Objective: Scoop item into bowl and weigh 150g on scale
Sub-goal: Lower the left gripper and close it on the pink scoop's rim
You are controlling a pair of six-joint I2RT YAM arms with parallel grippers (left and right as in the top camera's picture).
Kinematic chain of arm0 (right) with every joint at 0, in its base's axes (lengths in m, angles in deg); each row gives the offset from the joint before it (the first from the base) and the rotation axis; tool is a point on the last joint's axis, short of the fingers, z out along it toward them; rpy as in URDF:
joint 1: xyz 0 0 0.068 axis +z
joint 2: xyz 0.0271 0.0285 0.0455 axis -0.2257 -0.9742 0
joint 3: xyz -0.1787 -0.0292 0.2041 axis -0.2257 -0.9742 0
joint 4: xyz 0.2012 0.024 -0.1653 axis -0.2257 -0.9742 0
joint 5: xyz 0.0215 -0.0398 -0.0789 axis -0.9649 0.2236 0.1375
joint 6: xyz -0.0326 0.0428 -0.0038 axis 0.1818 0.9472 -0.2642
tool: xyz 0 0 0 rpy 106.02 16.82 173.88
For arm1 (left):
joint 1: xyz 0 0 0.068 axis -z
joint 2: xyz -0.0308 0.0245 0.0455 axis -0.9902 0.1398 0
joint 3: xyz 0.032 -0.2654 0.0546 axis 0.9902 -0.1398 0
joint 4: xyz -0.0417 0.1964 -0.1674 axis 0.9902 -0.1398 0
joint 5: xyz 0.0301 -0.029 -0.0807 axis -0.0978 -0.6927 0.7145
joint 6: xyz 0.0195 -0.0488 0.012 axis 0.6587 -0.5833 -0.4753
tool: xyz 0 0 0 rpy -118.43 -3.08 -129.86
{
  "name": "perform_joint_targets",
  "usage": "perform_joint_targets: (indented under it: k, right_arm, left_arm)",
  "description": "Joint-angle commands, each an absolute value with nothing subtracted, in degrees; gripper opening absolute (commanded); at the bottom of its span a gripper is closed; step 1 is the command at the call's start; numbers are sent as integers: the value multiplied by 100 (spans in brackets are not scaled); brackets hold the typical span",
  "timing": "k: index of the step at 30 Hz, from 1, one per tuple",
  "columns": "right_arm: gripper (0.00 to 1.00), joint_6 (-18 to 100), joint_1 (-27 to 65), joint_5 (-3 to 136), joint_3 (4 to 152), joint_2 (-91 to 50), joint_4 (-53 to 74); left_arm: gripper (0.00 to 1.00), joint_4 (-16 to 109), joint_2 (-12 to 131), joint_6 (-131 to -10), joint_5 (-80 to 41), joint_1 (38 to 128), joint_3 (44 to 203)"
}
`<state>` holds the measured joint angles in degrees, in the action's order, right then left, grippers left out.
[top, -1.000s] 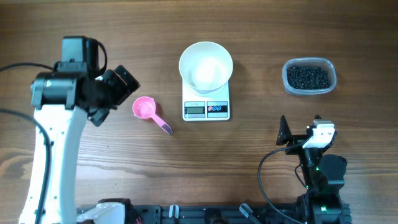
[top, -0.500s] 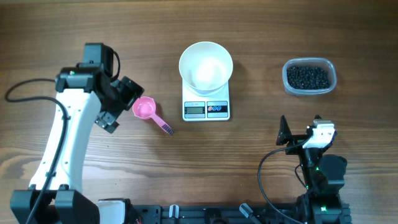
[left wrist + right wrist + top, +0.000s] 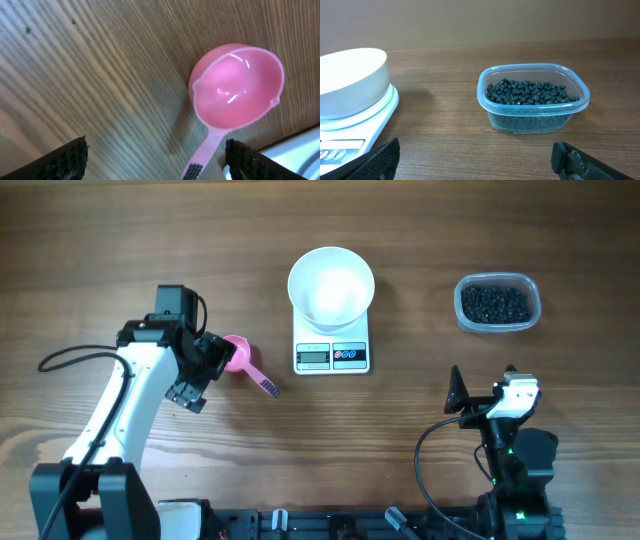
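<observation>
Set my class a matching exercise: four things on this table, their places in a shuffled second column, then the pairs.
Things
1. round white bowl
2. small round black beans
3. pink plastic scoop
4. white rectangular digital scale

Places
A. lying on the wooden table, left of the scale
B. inside the clear plastic tub
C. directly on the table, between scoop and tub
D. on top of the scale

Pairs: 1-D, 2-B, 3-A, 4-C

No text is legible; the display on the scale (image 3: 331, 356) is too small
</observation>
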<state>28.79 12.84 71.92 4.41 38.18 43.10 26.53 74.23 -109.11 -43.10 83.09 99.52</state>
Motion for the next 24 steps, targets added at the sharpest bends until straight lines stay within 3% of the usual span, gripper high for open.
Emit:
perform_joint_targets:
  k: [1, 18, 24]
  right_arm:
    - [100, 2905, 1275, 7102, 436, 3796, 4323]
    - [100, 2905, 1275, 7102, 436, 3796, 4323]
    - [100, 2905, 1275, 7102, 439, 3796, 4323]
  left_arm:
    - [95, 2987, 7443, -11173, -4409, 8331, 9683]
    - [91, 3383, 7655, -11434, -4441, 8331, 9589]
    - [85, 3584, 7659, -11453, -4481, 8331, 9585]
